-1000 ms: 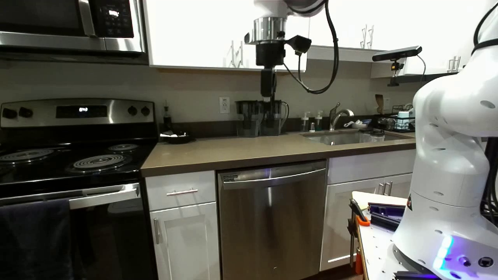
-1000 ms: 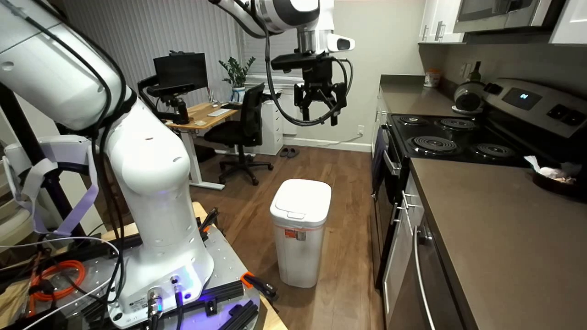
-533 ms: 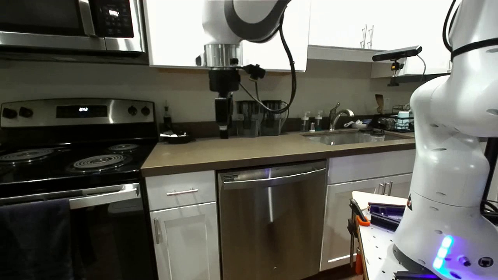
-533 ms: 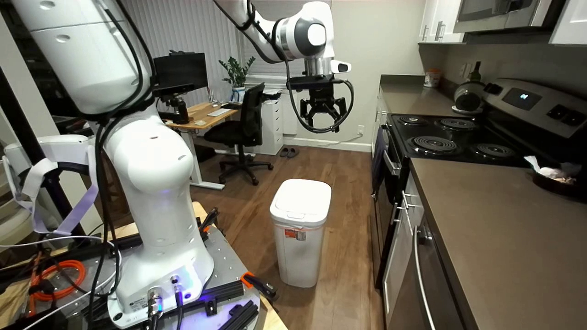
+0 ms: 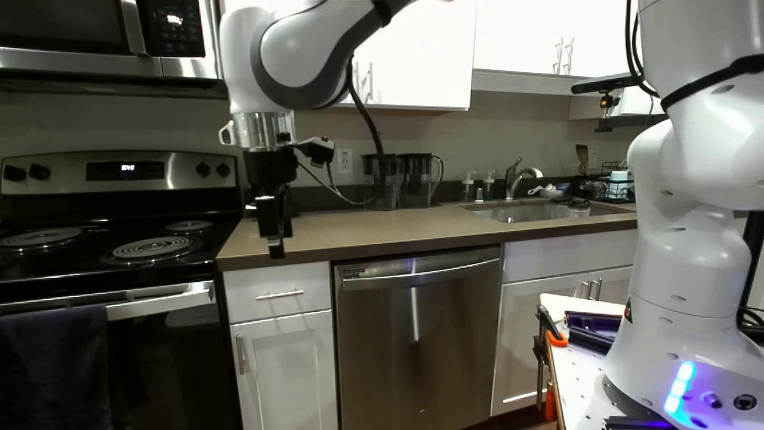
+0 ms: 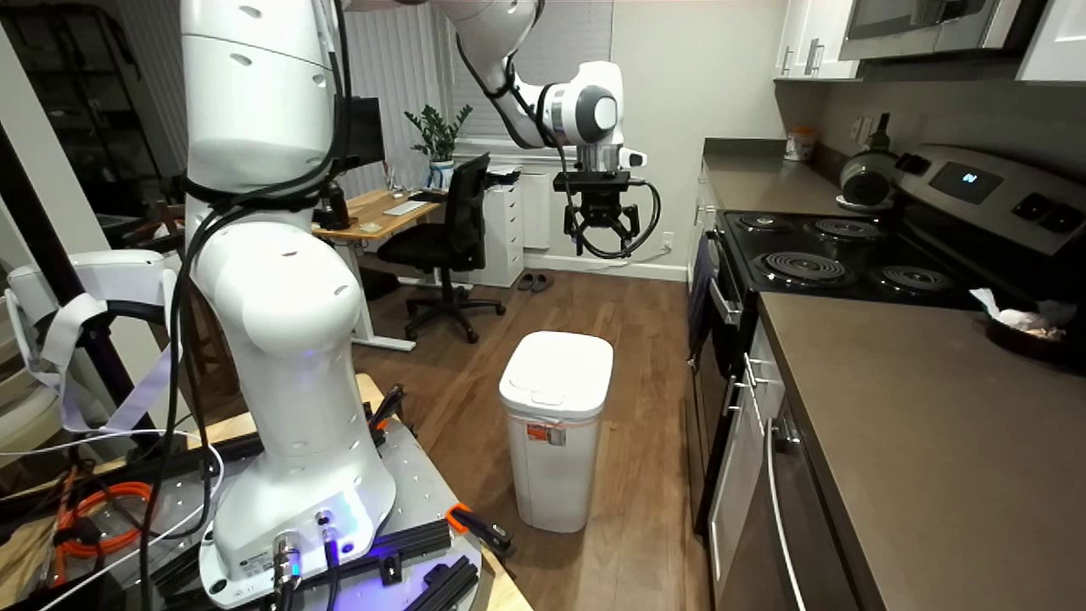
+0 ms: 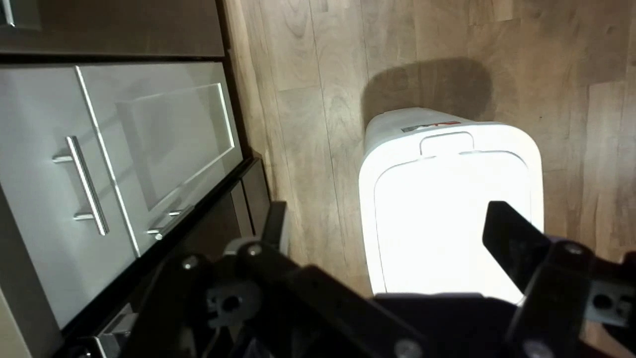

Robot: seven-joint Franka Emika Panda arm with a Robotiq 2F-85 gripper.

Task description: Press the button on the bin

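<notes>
While your white Panda arm with grey joint caps (image 6: 276,305) rises upright in an exterior view, its upper bend runs out past the top of that view, and the forearm (image 6: 496,38) slopes back down to a silver wrist collar (image 6: 600,158). Beneath that collar your black two-fingered gripper (image 7: 386,214) points straight down, with its fingers (image 7: 507,238) standing wide apart, well above the tall white plastic bin (image 6: 556,475). In an exterior view you see it hanging before the edge of the tan countertop (image 5: 382,230), near the black coil-burner stove (image 5: 89,254).

Your bin stands upright on the brown wood-plank floor (image 6: 645,373), its flat white lid (image 7: 447,219) down. The white rounded button panel (image 7: 446,144) sits at the lid's edge, on the same side as the red-orange and grey label (image 6: 545,434); you cannot read that label's print. Digits glow on the stove's black clock panel (image 5: 107,173) and on the black-and-steel microwave (image 5: 65,30), yet they are too blurred for you to read. A tiny mark low on the stainless-steel dishwasher (image 5: 388,334) is too small to make out.

In the wrist view, your gripper's body covers the lower edge of the lid, one finger overlaps its side, and glare washes out its surface. Where the gripper shows before the countertop, one finger largely hides its partner. A black cable (image 6: 658,212) loops across the gripper, and your arm hides part of a black monitor (image 6: 363,127).
</notes>
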